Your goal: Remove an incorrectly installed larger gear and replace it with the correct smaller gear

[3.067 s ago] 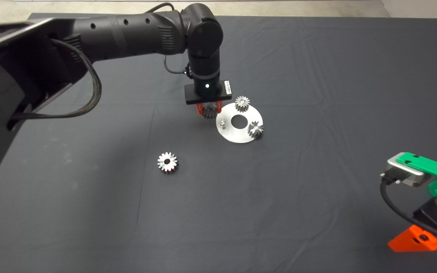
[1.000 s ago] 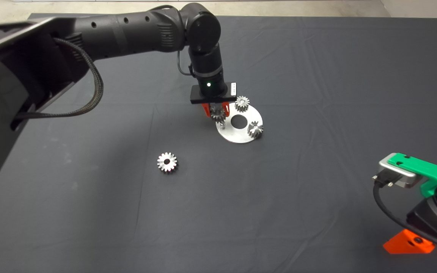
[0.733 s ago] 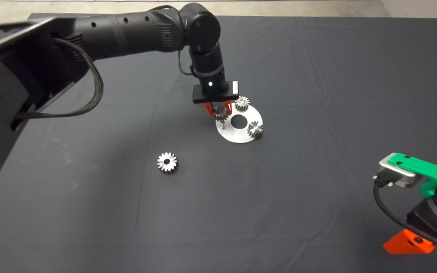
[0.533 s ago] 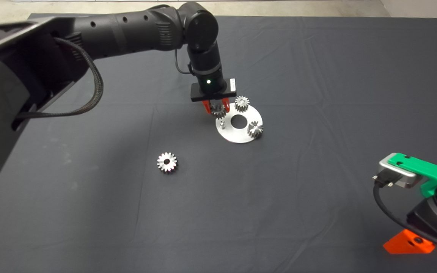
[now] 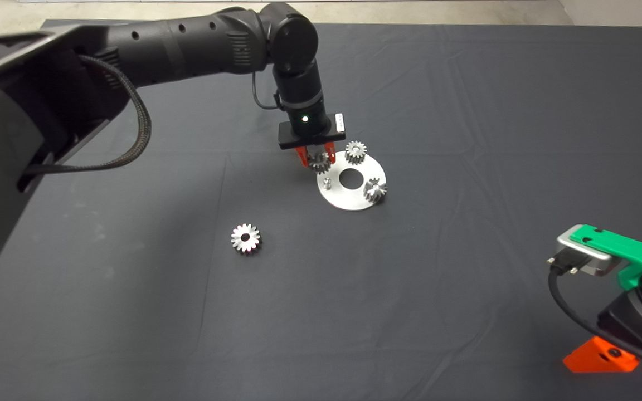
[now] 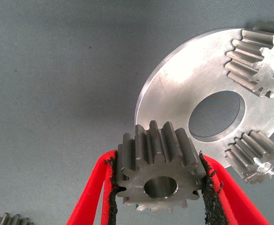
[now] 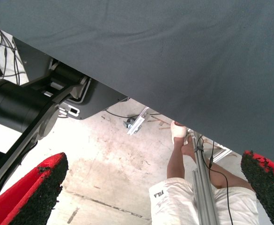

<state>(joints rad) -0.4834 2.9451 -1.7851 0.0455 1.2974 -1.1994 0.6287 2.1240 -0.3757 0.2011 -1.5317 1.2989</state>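
We have the smaller gear (image 6: 158,176) pinched in the left end effector (image 5: 315,156), above the plate (image 5: 351,196) rim at about 10 o'clock, bore tilted off vertical. Next: level it and centre it over the bare pin (image 5: 326,182). Larger gear (image 5: 246,238) lies flat on the surface. Right end effector (image 7: 146,192) parked, spread.

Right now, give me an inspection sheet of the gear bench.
Surface: dark mat, wrinkled.
Job's things: smaller gear gripped beside the round plate, bare pin below it; larger gear flat on mat.
Clutter: two small gears on plate.
Grippers: left gripper shut on smaller gear; right gripper open, parked at mat's edge.
Cables: black cable at right arm.
Surroundings: person's legs, floor.
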